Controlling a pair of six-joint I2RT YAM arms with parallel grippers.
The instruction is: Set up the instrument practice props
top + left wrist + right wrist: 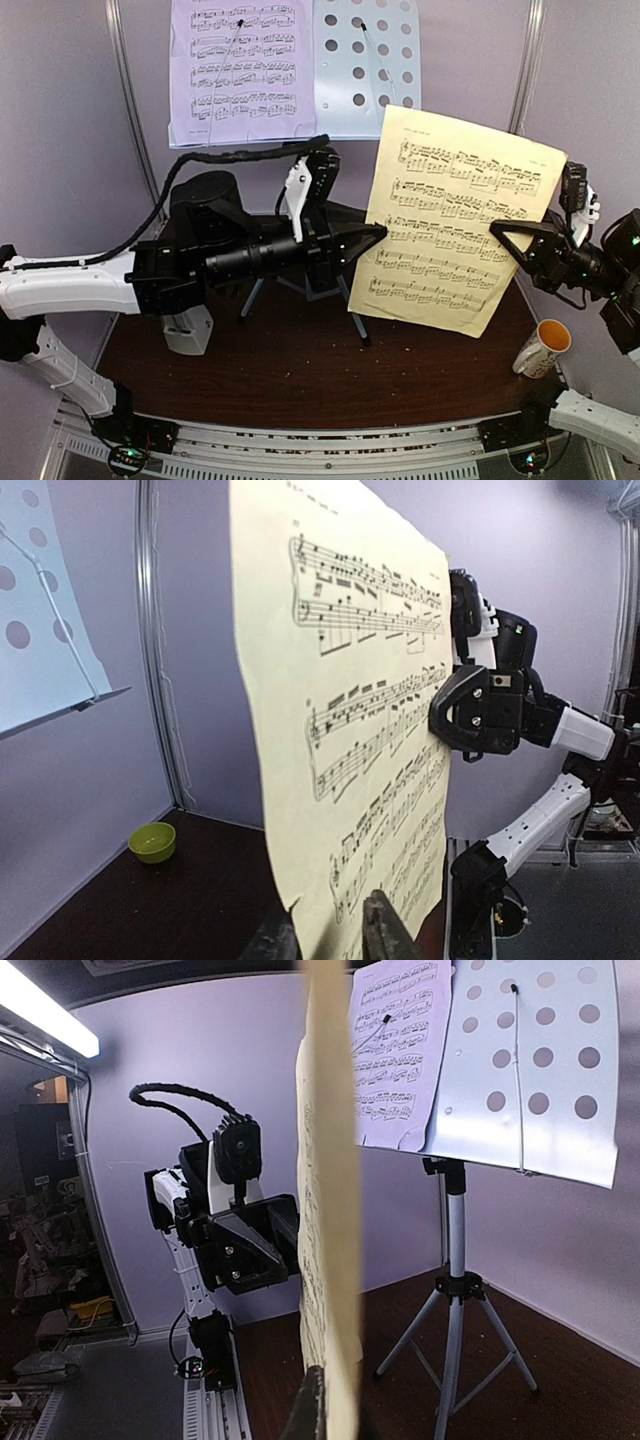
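The grey perforated music-stand desk (370, 60) stands at the back on its silver tripod (455, 1300). A lilac sheet-music page (235, 70) rests on its left half. The pale yellow page (455, 225) hangs upright in the air in front of the stand, held from both sides. My left gripper (375, 235) is shut on its left edge, my right gripper (500, 232) on its right edge. In the left wrist view my fingers (385, 930) pinch the page's (350, 730) left edge. In the right wrist view the page (330, 1210) shows edge-on. The light grey metronome (188, 330) is partly hidden under my left arm.
A mug with an orange inside (543, 348) stands at the table's right front. A small green bowl (152, 841) sits on the dark table near the back wall. The tripod's legs (300, 290) spread under my left gripper. Purple walls close in the table.
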